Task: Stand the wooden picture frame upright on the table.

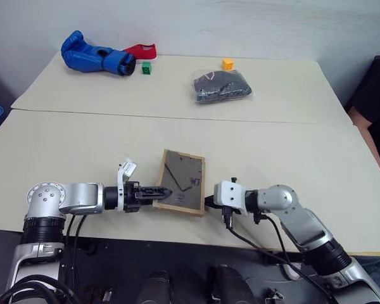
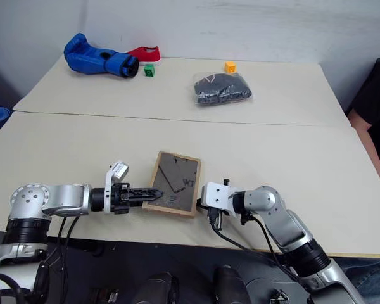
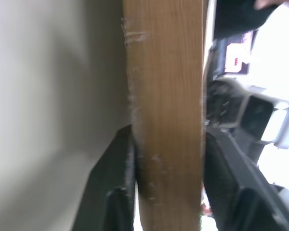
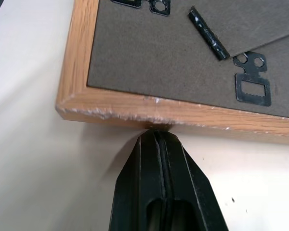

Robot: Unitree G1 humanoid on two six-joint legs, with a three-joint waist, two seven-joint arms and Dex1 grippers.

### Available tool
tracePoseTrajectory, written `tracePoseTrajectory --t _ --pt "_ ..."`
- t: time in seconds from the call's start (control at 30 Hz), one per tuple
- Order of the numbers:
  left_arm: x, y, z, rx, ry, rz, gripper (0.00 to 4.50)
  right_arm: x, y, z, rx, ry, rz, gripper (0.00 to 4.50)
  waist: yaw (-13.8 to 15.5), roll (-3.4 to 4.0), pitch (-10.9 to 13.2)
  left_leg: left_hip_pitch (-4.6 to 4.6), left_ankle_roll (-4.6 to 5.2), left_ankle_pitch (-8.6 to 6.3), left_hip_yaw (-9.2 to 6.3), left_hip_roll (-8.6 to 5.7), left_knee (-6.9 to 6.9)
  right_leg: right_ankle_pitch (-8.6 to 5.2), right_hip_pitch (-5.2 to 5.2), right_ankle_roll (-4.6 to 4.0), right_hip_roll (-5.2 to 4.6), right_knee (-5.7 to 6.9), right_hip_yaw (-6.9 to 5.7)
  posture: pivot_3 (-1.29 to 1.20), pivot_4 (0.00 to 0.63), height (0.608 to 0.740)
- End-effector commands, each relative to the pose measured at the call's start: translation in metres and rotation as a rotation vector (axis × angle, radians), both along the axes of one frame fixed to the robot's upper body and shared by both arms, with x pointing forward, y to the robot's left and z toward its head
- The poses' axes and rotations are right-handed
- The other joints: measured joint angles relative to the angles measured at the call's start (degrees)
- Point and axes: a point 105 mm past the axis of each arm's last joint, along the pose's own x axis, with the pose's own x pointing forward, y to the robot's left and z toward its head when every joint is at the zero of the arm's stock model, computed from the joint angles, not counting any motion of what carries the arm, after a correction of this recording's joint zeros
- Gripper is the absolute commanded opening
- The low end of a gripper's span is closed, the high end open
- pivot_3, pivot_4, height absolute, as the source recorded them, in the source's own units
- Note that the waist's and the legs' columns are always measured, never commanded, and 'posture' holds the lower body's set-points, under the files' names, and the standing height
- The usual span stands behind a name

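**Frame gripped at its edge, back side up**

Pale beige table (image 1: 272,152) fills the view. Low and centre lies the wooden picture frame (image 1: 182,180), grey back up, one side raised. Left gripper (image 1: 157,190) pinches the frame's left wooden edge between both fingers. Right gripper (image 4: 160,135), fingers pressed together and holding nothing, touches the frame's right edge.

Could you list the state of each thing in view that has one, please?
Frame: back up, left edge gripped, stand not folded out.
Left tool: shut on frame.
Right tool: shut, tip against frame's edge.
Plastic bag: lying flat, dark bundle inside.
Blue glove: on its side.
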Motion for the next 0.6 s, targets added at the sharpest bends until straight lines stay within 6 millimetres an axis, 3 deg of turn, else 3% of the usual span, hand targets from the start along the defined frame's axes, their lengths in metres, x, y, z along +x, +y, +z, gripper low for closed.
tracePoseTrajectory --t 0.03,0.1,0.17,0.27,0.43,0.6 --pt "-0.003 -0.002 0.003 -0.026 -0.044 0.024 1.25 -0.006 -0.022 0.015 0.05 -0.01 -0.031 0.0 -0.02 -0.03 0.02 -0.01 0.0 0.0 -0.02 0.0 -0.01 0.0 0.01 0.0 0.0 -0.04 -0.02 0.0 0.15 0.74" --pt "-0.002 0.004 0.013 -0.03 -0.131 0.056 1.25 -0.006 -0.036 0.027 0.108 -0.005 -0.056 0.0 -0.17 -0.03 0.07 -0.07 -0.01 -0.01 -0.08 0.0 -0.03 0.0 0.0 0.0 0.0 -0.11 -0.06 0.0 0.15 0.74" --pt "-0.001 0.01 0.023 -0.01 -0.247 0.065 1.25 -0.006 -0.049 0.044 0.184 0.019 -0.077 0.37 -0.43 -0.01 0.14 -0.09 -0.02 0.0 -0.05 0.01 -0.03 0.0 0.0 0.0 0.02 -0.14 -0.07 0.0 0.15 0.74" --pt "0.001 0.015 0.039 0.012 -0.499 0.054 1.25 -0.015 -0.049 0.072 0.322 0.092 -0.007 1.15 -1.08 0.01 0.19 -0.04 -0.19 0.05 0.02 0.19 -0.09 0.0 0.0 0.0 0.28 -0.14 -0.03 0.0 0.15 0.74" --pt "0.01 0.016 0.049 0.024 -0.773 0.06 1.25 -0.019 -0.025 0.101 0.42 0.307 0.05 2.79 -1.65 0.1 0.24 0.07 -0.42 0.2 0.03 0.31 -0.48 -0.06 -0.05 -0.12 0.36 -0.14 -0.01 0.0 0.15 0.74" --pt "0.003 0.005 0.047 0.01 -0.839 -0.017 1.25 -0.003 0.007 0.114 0.458 0.384 0.046 4.42 -1.76 0.09 0.24 -0.2 -0.36 0.23 0.06 0.31 -0.63 -0.06 -0.46 -0.12 0.3 -0.13 0.07 0.0 0.15 0.74"
